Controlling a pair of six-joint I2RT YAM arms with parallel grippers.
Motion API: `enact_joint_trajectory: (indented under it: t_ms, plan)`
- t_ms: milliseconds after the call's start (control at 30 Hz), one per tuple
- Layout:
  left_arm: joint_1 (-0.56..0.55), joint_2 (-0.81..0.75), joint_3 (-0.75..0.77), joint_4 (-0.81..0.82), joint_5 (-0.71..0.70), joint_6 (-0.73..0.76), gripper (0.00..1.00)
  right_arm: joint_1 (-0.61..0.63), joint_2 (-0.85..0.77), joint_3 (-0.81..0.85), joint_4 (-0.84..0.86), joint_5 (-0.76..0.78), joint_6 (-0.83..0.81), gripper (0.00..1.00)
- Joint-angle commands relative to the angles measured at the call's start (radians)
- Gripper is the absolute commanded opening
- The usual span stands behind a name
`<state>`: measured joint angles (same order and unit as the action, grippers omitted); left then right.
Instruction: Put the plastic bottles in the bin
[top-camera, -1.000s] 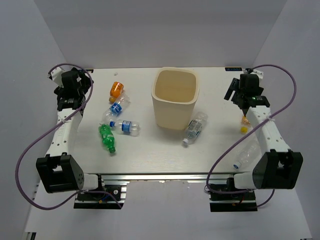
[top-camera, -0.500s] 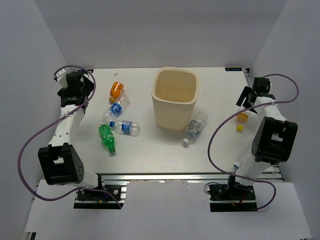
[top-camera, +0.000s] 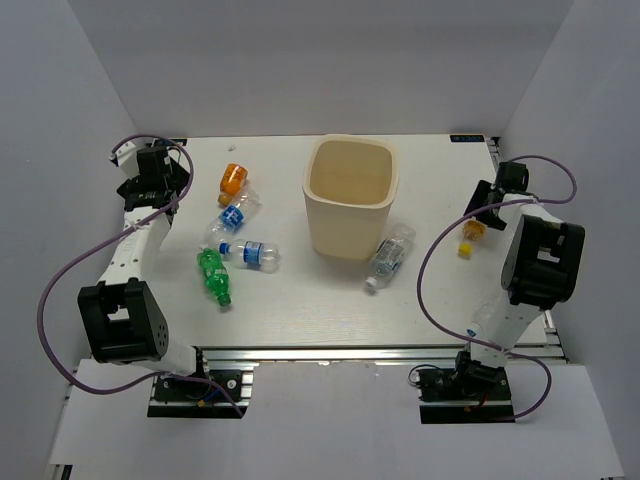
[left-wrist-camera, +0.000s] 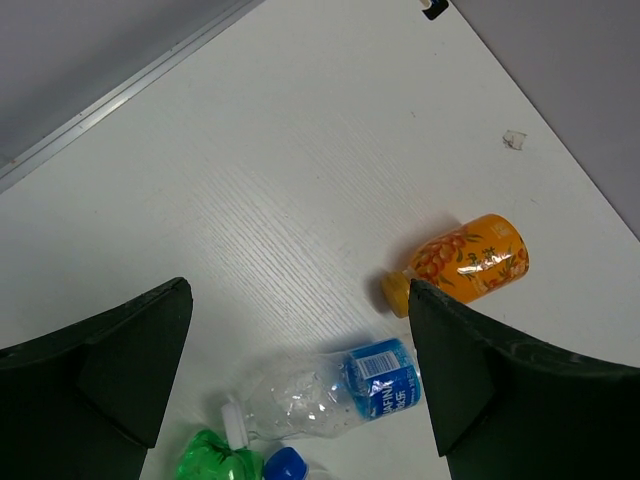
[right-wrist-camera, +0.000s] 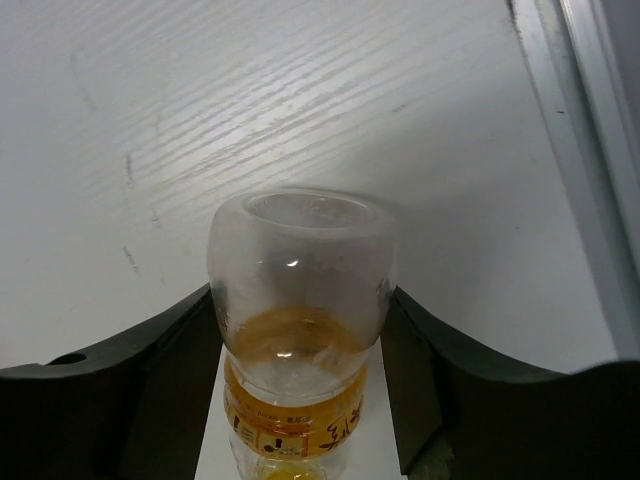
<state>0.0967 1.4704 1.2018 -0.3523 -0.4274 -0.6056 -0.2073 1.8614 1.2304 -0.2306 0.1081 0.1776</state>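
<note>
Moved since a second ago: right gripper (right-wrist-camera: 298, 300) has gone from wide apart to closed on the small yellow-capped bottle (right-wrist-camera: 296, 410), which now sits a little nearer the bin (top-camera: 345, 232).
Right gripper: both fingers (right-wrist-camera: 160, 360) pressed against the bottle's clear sides, pinching it.
Held bottle, place: right side of the table (top-camera: 300, 310), well apart from the bin; cannot tell whether it is lifted.
Left gripper (left-wrist-camera: 300, 290): fingers spread wide, nothing between them, over the far-left part of the table.
Right of left gripper: orange bottle (left-wrist-camera: 470, 262) and clear blue-labelled bottle (left-wrist-camera: 340, 385), both lying flat.
Left group: second blue-labelled bottle (top-camera: 250, 252) and green bottle (top-camera: 214, 274) lying nearer the front, left of the bin.
Other bottles: clear bottle (top-camera: 389, 256) lying just beside the bin's near right corner; another clear bottle (top-camera: 487, 312) by the right arm.
Bin: upright, mid-table.
</note>
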Motion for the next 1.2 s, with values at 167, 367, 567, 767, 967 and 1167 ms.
enact_joint_trajectory:
  t_ms: [167, 367, 567, 767, 967, 1167]
  plan:
    - [-0.002, -0.054, 0.01, -0.007, 0.021, -0.002, 0.98, 0.035, -0.307, 0.04, 0.086, -0.305, -0.067, 0.38]
    - [0.0, -0.078, -0.008, 0.012, 0.067, -0.008, 0.98, 0.288, -0.507, 0.135, 0.122, -0.369, -0.2, 0.4]
    - [-0.002, -0.084, -0.022, 0.015, 0.101, -0.01, 0.98, 0.523, -0.518, 0.223, 0.18, -0.502, -0.328, 0.47]
    - [0.0, -0.087, -0.022, 0.003, 0.108, -0.003, 0.98, 0.732, -0.368, 0.343, 0.104, -0.394, -0.544, 0.55]
    - [0.0, -0.091, -0.018, 0.004, 0.111, 0.01, 0.98, 0.746, -0.245, 0.546, -0.042, -0.378, -0.478, 0.89]
    - [0.0, -0.097, -0.007, 0.018, 0.121, 0.027, 0.98, 0.744, -0.264, 0.61, -0.073, -0.268, -0.38, 0.89]
